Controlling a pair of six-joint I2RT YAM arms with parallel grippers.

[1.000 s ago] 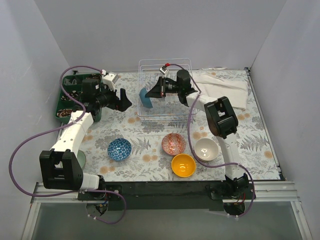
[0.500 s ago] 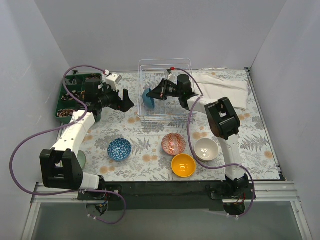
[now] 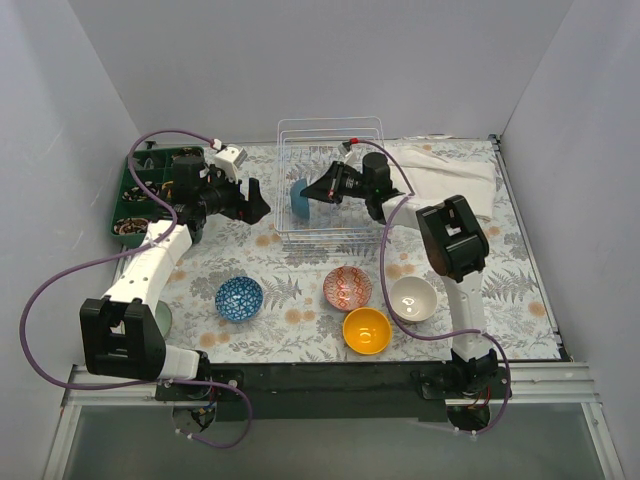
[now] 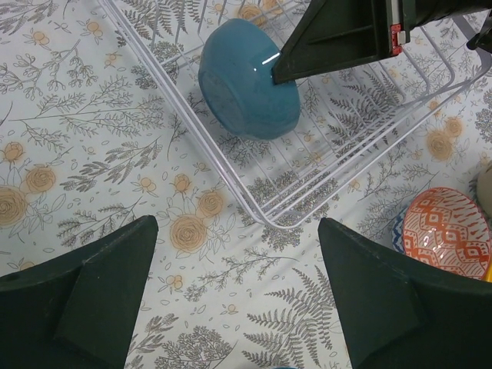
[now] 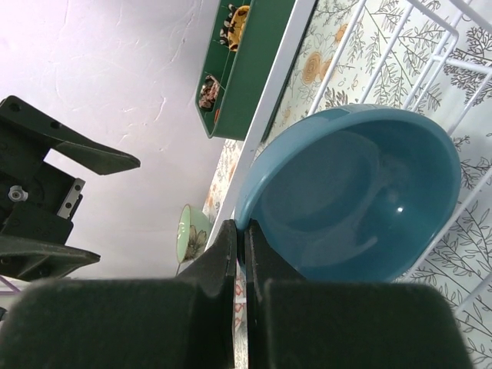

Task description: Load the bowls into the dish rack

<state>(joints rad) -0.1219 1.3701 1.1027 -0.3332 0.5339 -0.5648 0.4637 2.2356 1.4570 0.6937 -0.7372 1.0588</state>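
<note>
Floral tablecloth (image 3: pixel 290 322) beneath dish rack (image 3: pixel 345 228); teal bowl (image 3: pixel 299 197) tight in right gripper (image 3: pixel 312 192), left gripper (image 3: pixel 258 202) agape, pale-green bowl (image 3: pixel 163 322) half-hidden behind arm.

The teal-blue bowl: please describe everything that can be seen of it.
The teal-blue bowl is small, round and plain, with a glossy surface like glazed ceramic, and it is empty. It stands tilted on edge inside the dish rack, near the rack's left end. In the top view its underside faces left and its hollow faces right. The right gripper holds it, jaws shut on the rim. Whether it rests on the rack's bottom wires is not certain.
</note>
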